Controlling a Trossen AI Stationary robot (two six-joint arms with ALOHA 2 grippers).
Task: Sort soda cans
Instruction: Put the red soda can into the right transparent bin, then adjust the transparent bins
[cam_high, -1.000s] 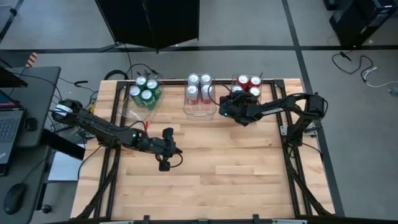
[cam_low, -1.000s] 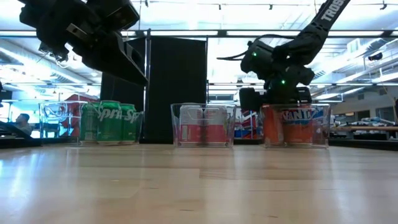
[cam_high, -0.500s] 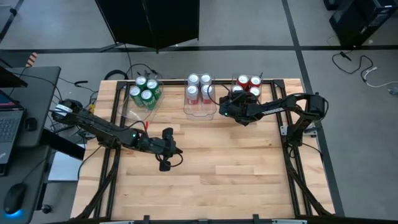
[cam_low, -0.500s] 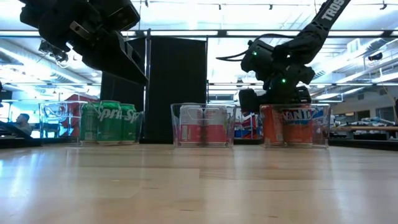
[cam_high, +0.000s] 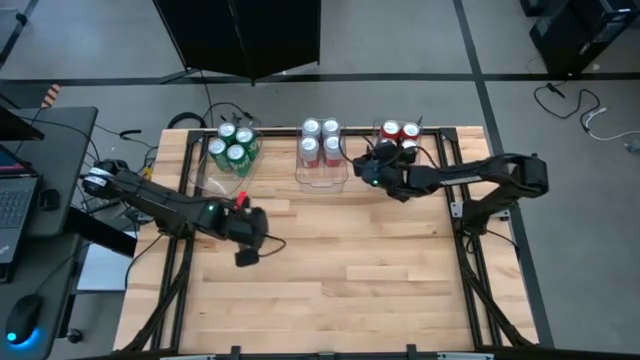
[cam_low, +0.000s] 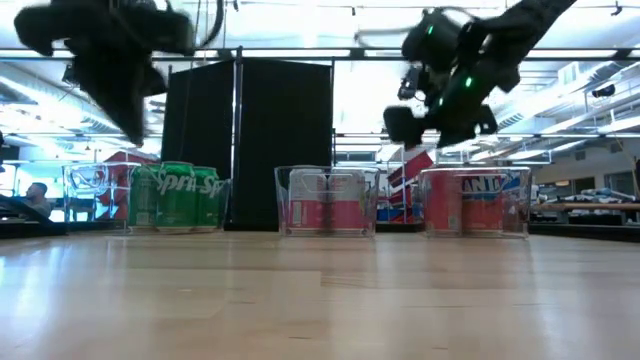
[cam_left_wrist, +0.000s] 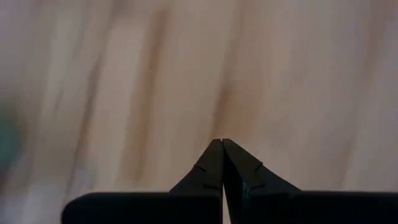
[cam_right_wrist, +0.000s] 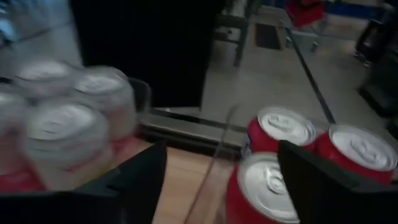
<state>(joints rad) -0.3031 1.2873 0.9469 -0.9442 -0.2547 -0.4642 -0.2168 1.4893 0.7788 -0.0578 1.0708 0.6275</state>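
The wooden bench (cam_high: 330, 260) stands on a grey floor, with a black panel (cam_high: 240, 35) behind it. Green cans (cam_high: 232, 146), silver-white cans (cam_high: 320, 140) and red cans (cam_high: 398, 135) sit in three clear bins along its far edge. Since the earlier frame, the left gripper (cam_high: 247, 258), fingers together and empty, has pulled back leftward; the right gripper (cam_high: 368, 165), fingers apart and empty, has risen from the red cans.

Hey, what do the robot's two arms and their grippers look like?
Both arms are dark, slim and jointed, each with a small green light. The left gripper has two black fingers tapering to points, with a red patch near its wrist. The right gripper has broad, flat black fingers.
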